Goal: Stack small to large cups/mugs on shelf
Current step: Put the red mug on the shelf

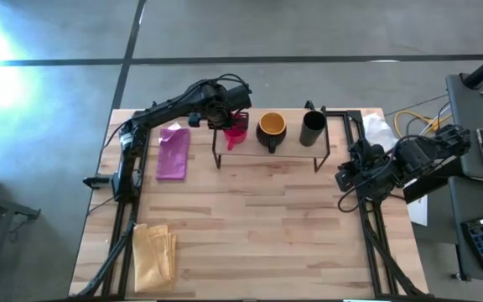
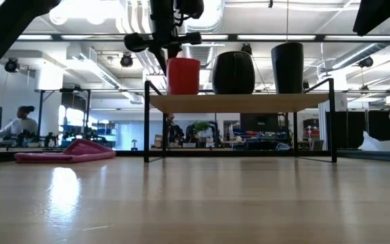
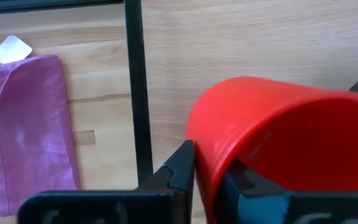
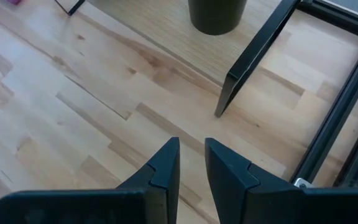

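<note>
The small red mug (image 1: 236, 134) stands at the left end of the shelf (image 1: 292, 153), with my left gripper (image 3: 207, 165) shut on it from above. In the low view the red mug (image 2: 183, 76) is upright, its base at the shelf board (image 2: 249, 102). Beside it on the board stand the dark mug with the yellow-orange inside (image 1: 272, 128) and then the taller black cup (image 1: 313, 127). My right gripper (image 4: 192, 155) hovers over bare table near the shelf's right leg, its fingers open by a narrow gap and touching nothing. My left gripper holds the red mug by its rim wall (image 3: 211, 140), with one finger (image 3: 180, 167) outside and the other finger (image 3: 244, 183) inside the mug. It comes from above, pointing down. The mug is upright with its base at the shelf board (image 2: 175, 100); whether it rests there I cannot tell.
A purple cloth (image 1: 173, 153) lies on the table left of the shelf, and a folded yellow cloth (image 1: 154, 252) lies near the near left corner. A white crumpled thing (image 1: 378, 130) sits by the far right corner. A person (image 2: 20, 123) sits in the room beyond.
</note>
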